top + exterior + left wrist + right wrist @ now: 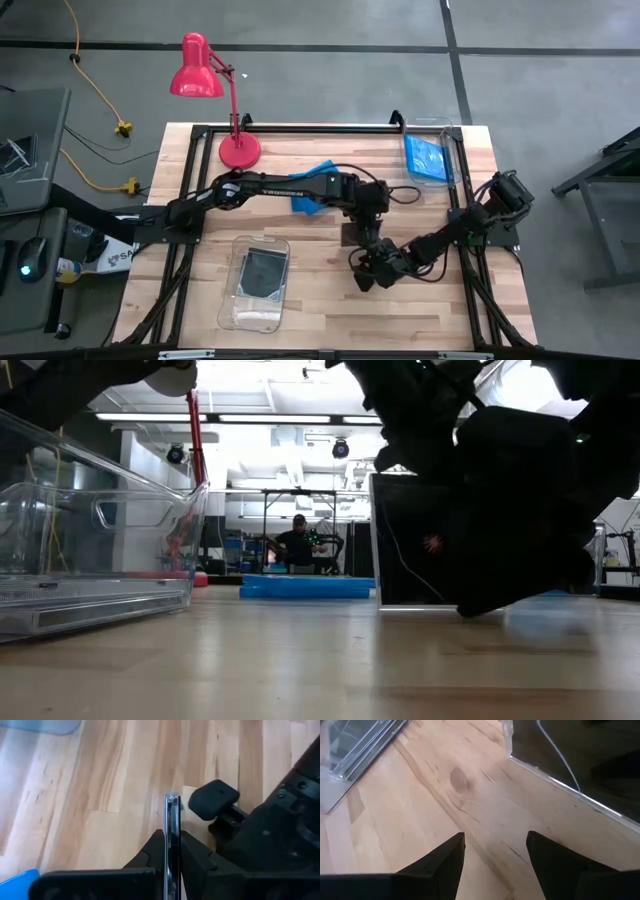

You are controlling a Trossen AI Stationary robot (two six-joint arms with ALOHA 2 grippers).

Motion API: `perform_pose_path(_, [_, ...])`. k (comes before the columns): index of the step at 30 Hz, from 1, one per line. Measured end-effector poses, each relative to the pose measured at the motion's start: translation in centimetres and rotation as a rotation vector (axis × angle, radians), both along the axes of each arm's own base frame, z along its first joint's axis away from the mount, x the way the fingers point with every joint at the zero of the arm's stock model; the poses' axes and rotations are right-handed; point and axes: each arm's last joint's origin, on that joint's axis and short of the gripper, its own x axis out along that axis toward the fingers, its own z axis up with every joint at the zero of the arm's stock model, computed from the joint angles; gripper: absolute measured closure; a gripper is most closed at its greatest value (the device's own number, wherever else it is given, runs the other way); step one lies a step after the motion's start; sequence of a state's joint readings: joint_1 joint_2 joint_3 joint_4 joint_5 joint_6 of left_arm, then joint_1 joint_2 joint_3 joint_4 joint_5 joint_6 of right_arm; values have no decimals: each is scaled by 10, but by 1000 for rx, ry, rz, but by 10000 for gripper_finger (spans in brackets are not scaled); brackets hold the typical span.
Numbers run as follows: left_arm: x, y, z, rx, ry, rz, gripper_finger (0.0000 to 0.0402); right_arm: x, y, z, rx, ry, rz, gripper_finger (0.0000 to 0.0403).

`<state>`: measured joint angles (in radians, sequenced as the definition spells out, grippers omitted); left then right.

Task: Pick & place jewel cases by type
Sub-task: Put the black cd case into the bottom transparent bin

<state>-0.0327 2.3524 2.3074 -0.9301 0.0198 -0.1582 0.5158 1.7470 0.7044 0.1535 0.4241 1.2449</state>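
Observation:
A dark jewel case (420, 540) stands upright on edge near the table's middle, with my left gripper (356, 232) shut on it from above. My right gripper (495, 850) waits open just on the near side of it (364, 278), with nothing between its fingers. Blue jewel cases (312, 188) lie flat on the table beneath the left arm. More blue ones lie in a clear bin (432, 152) at the far right. Another dark case (264, 272) lies flat in a clear bin (258, 312) at the near left. My left gripper pinches the dark case's two flat faces (172, 822) between its two fingers, at the case's upper part. The fingers slant down onto it from above. The case stands upright, and its lower edge (420, 607) is at the tabletop.
A red desk lamp (205, 80) stands at the far left corner. A black frame rail (300, 128) runs along the table's far edge. Bare wood lies between the near-left bin and my right gripper. A person sits in the room beyond the table (296, 545).

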Motion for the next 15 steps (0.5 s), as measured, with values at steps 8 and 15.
perform_pose_path(8, [0, 4, 0, 28, 1, -54, 369, -7, 13, 0, 7, 2, 49, 192])
perform_pose_path(15, [0, 8, 0, 26, 2, -61, 370, -14, 25, 0, 29, 3, 83, 192])
